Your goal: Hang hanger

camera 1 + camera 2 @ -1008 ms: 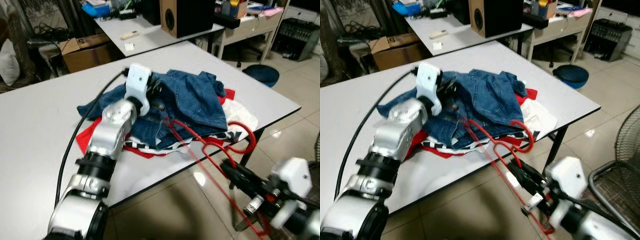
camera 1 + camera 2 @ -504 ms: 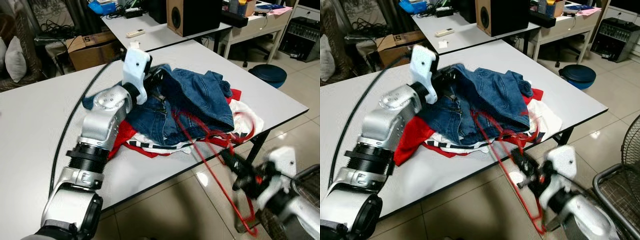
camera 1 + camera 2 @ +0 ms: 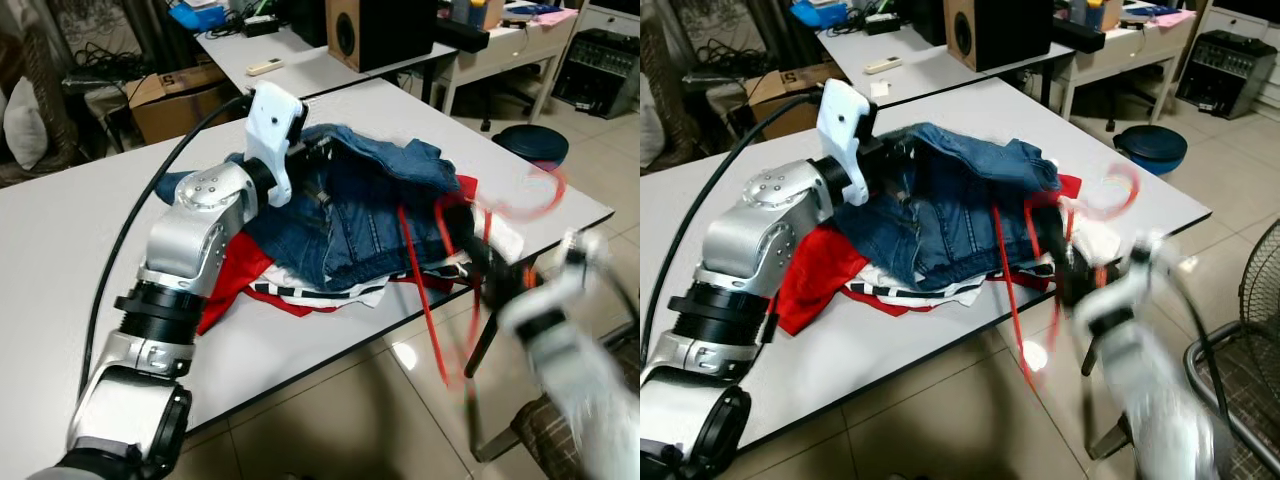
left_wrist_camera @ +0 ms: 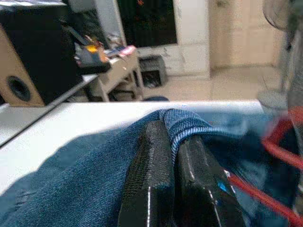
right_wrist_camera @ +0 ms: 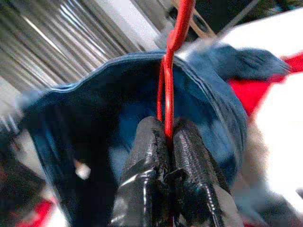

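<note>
the right gripper (image 5: 165,142) sits nearest, off the near right edge of the white table (image 3: 60,260), and its arm shows as a heavy blur in the head views. in its wrist view the two black fingers (image 5: 144,156) are pressed together on the thin wire of the red hanger (image 5: 169,80), which rises straight up from between their tips. in the left eye view the red hanger (image 3: 440,290) stands on end at the table's near right edge, its lower end hanging past the edge over the tiled floor (image 3: 340,420) and its hook blurred up above the clothes, next to the open mouth of the denim garment (image 3: 370,215).

further in, the denim garment lies on top of a heap in the middle of the table, over a red cloth (image 3: 235,275) and a white cloth (image 3: 500,235), with a striped edge showing at the near side. the left gripper (image 4: 173,142) is at the garment's far upper edge; its fingers (image 4: 151,165) pinch a fold of the blue denim, holding that edge lifted off the pile. the silver left arm reaches in from the near left with a black cable (image 3: 130,240) trailing along it.

beyond stands a second table (image 3: 300,70) bearing a large black speaker (image 3: 375,30), with a cardboard box (image 3: 170,95) to the left of it and a round blue stool (image 3: 530,145) on the floor to the right.
</note>
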`<state>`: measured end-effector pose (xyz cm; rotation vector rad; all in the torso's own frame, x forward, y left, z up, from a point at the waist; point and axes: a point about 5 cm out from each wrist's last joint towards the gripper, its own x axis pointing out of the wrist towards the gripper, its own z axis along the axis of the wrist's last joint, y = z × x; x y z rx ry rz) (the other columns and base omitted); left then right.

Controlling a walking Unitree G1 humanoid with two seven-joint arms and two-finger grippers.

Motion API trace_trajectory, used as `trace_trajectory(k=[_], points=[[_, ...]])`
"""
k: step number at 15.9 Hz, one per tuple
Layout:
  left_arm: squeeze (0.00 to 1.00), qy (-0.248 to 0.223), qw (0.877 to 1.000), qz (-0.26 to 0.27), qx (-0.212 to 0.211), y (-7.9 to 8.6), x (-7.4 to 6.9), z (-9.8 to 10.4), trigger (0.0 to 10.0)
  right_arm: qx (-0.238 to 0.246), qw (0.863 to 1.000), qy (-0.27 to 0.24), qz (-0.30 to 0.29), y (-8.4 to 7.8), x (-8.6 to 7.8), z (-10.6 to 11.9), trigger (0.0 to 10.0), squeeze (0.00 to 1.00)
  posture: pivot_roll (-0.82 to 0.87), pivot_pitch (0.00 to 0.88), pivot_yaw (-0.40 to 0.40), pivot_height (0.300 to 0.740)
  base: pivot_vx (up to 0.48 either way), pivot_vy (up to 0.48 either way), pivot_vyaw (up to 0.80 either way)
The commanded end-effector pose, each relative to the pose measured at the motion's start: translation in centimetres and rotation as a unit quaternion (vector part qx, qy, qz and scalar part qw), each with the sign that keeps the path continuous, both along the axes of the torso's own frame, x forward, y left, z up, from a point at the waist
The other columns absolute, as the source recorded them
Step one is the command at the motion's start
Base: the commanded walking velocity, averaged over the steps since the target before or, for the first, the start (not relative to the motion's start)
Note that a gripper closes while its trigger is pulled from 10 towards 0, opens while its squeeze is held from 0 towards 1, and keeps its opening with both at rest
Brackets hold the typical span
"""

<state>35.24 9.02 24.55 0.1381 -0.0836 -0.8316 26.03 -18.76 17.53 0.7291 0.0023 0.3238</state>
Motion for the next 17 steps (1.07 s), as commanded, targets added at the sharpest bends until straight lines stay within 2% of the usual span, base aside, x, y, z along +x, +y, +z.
trace_trajectory(k=[1,2,3,4,5,6,8,9,10,11,12,13,15,17], points=[[0.00,-0.001,1.000,-0.005,0.016,0.1,-0.2,0.2,0.0,0.032,0.999,0.008,0.008,0.2,0.7,0.2,10.0,0.00,-0.04,0.021,0.143,0.740,0.000,0.000,0.00],[0.00,0.005,1.000,-0.006,0.018,0.1,-0.2,0.1,0.0,0.041,0.999,0.013,0.008,0.2,1.4,0.3,10.0,0.00,-0.04,0.023,0.141,0.740,0.000,0.000,0.00],[0.00,0.026,0.999,-0.021,0.015,0.0,-0.5,0.0,0.0,0.063,0.998,0.026,-0.004,0.2,3.2,0.7,10.0,0.00,-0.03,0.022,0.136,0.740,0.000,0.000,0.00],[0.00,0.047,0.998,-0.050,0.012,-0.3,-1.1,0.0,0.0,0.105,0.994,0.029,-0.013,0.1,4.7,1.3,10.0,0.00,-0.02,0.021,0.128,0.740,0.000,0.000,0.00],[0.00,0.054,0.996,-0.063,0.012,-0.4,-1.4,0.0,0.0,0.121,0.992,0.029,-0.016,0.1,5.1,1.5,10.0,0.00,-0.02,0.021,0.126,0.740,0.000,0.000,0.00],[0.00,0.085,0.991,-0.104,-0.014,-0.9,-2.2,0.2,0.0,0.144,0.989,0.037,-0.027,-0.1,6.0,1.7,10.0,0.00,-0.02,0.021,0.123,0.740,0.000,0.000,0.00],[0.00,0.129,0.974,-0.177,-0.057,-2.5,-3.8,0.6,0.0,0.147,0.988,0.040,-0.037,0.3,7.2,1.9,10.0,0.00,-0.01,0.017,0.118,0.740,0.000,0.000,0.00],[0.00,0.136,0.970,-0.190,-0.072,-3.0,-4.1,0.8,0.0,0.151,0.987,0.042,-0.040,0.4,7.5,2.0,10.0,0.00,0.00,0.014,0.116,0.740,0.000,0.000,0.00],[0.00,0.147,0.961,-0.192,-0.134,-4.7,-4.2,1.7,0.0,0.148,0.986,0.050,-0.049,0.8,8.0,1.9,10.0,0.00,0.00,0.014,0.116,0.740,0.000,0.000,0.00],[0.00,0.151,0.959,-0.187,-0.152,-5.1,-4.1,2.0,0.0,0.149,0.986,0.053,-0.050,0.9,8.1,1.8,10.0,0.00,0.00,0.012,0.118,0.740,0.000,0.000,0.00],[0.00,0.171,0.949,-0.165,-0.208,-5.9,-3.5,2.8,0.0,0.153,0.985,0.060,-0.052,1.2,8.3,1.6,10.0,0.00,0.00,0.012,0.119,0.740,0.000,0.000,0.00],[0.00,0.200,0.933,-0.175,-0.241,-6.6,-3.4,3.3,0.0,0.166,0.982,0.066,-0.061,1.5,8.5,1.5,10.0,0.00,0.00,0.010,0.123,0.740,0.000,0.000,0.00],[0.00,0.223,0.920,-0.207,-0.248,-7.5,-3.8,3.7,0.0,0.177,0.979,0.073,-0.072,2.0,8.9,1.4,10.0,0.00,-0.01,0.007,0.134,0.740,0.000,0.000,0.00],[0.00,0.247,0.909,-0.151,-0.302,-8.2,-2.6,3.9,0.0,0.200,0.974,0.082,-0.070,3.6,9.5,1.6,10.0,0.00,-0.02,0.002,0.138,0.740,0.000,0.000,0.00]])
